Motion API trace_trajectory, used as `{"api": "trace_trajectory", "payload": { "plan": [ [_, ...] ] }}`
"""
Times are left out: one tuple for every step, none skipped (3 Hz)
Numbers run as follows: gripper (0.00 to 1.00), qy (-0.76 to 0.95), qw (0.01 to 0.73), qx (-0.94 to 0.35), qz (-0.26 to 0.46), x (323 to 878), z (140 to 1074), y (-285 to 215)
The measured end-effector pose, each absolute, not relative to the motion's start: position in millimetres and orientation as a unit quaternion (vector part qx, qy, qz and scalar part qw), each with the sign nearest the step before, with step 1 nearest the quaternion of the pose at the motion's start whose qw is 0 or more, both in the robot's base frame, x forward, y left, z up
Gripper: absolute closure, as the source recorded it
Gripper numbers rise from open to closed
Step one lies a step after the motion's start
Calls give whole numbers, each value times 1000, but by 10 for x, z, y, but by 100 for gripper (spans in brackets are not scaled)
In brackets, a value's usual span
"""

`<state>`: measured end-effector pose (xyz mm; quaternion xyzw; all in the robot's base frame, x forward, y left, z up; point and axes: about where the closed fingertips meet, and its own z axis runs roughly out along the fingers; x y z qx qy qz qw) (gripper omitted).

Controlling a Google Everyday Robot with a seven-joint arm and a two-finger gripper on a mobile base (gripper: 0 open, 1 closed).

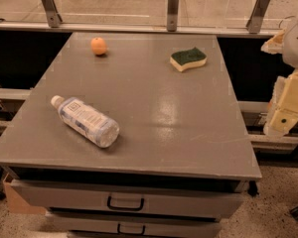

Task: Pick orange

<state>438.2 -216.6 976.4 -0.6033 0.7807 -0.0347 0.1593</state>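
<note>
The orange (98, 45) is a small round fruit resting on the grey table (154, 108) near its far left corner. My gripper (284, 114) hangs off the table's right side, at about mid-depth, its cream-coloured parts partly cut off by the frame edge. It is far from the orange, which lies across the table to the left and farther back. Nothing is seen held in it.
A green-and-yellow sponge (188, 58) lies at the far right of the table. A plastic bottle (85, 120) lies on its side at the front left. Drawers with handles (125, 203) sit under the table. A railing with metal posts (173, 3) runs behind.
</note>
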Motion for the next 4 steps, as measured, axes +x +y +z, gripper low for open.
{"api": "trace_trajectory", "payload": {
  "plan": [
    [0,781,159,-603,-35,4382,9765,-2166],
    [0,759,179,-625,-21,4560,9741,-1926],
    [0,713,214,-668,-3,4990,9715,-1409],
    [0,665,262,-699,16,5484,9773,-757]
  ]
}}
